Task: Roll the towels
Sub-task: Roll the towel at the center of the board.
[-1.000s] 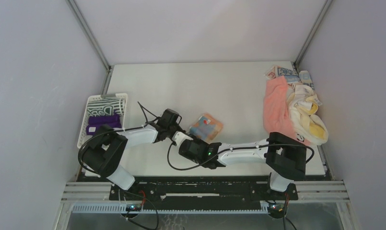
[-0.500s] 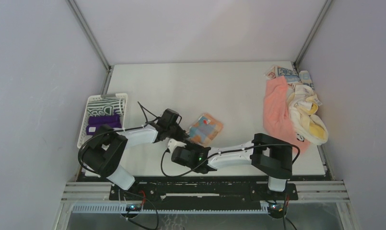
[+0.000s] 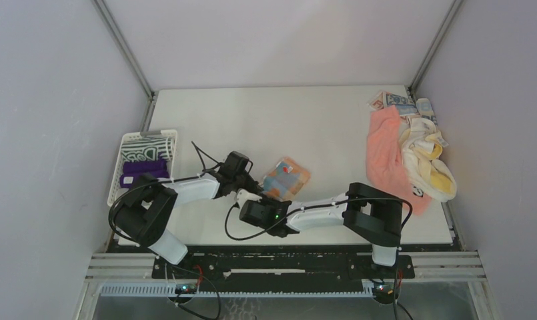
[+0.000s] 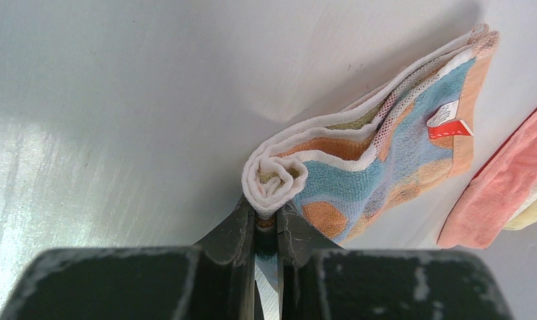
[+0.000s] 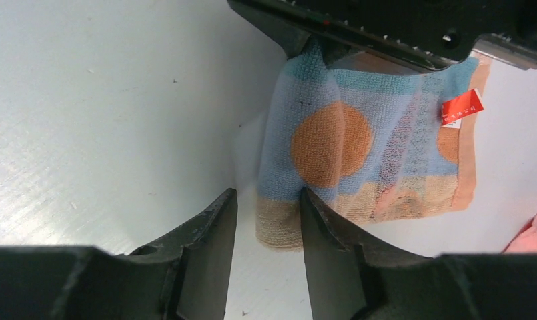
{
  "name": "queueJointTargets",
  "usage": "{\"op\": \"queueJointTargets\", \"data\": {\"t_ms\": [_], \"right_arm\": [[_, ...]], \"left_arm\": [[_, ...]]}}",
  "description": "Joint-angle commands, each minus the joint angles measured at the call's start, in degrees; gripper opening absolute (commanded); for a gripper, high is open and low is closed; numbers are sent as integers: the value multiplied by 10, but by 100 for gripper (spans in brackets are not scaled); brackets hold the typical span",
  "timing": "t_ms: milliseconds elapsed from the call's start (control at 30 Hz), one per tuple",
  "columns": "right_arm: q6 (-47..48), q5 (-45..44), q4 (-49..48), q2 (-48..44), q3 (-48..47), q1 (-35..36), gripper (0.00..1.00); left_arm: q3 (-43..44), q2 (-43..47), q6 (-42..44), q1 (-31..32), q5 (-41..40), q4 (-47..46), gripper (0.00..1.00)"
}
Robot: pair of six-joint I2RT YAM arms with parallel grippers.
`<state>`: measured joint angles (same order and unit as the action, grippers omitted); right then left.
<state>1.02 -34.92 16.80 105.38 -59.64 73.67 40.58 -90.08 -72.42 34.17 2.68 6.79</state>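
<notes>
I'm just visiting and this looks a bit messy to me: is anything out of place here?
Mostly the heap of pink, yellow and printed towels at the far right: crumpled and tangled, not rolled. The blue-orange towel in the middle lies askew, one end curled and pinched by the left gripper.

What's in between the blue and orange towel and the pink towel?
Nothing but bare white table lies between the blue and orange towel and the pink towel. The top camera shows this best.
</notes>
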Motion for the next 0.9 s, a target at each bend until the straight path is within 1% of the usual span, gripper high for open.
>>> {"op": "queueJointTargets", "data": {"t_ms": [0, 133, 300, 467, 533, 667, 767, 867], "right_arm": [[-23, 46, 33, 18, -5, -17, 39], [-26, 70, 40, 26, -4, -31, 39], [-27, 90, 42, 33, 5, -57, 41], [-22, 127, 43, 36, 11, -73, 40], [-22, 151, 45, 41, 10, -80, 37], [-19, 211, 43, 41, 10, -100, 28], [-14, 291, 38, 34, 11, -130, 22], [-5, 397, 29, 31, 11, -167, 15]], "left_arm": [[-4, -8, 28, 2, -32, 66, 13], [1, -11, 31, 2, -31, 68, 14], [9, -17, 36, 1, -31, 74, 15], [16, -21, 39, 1, -29, 75, 17], [20, -21, 41, 0, -31, 78, 19], [22, -4, 45, -8, -35, 85, 29], [23, 16, 49, -22, -37, 91, 36], [28, 32, 54, -31, -41, 101, 44]]}}
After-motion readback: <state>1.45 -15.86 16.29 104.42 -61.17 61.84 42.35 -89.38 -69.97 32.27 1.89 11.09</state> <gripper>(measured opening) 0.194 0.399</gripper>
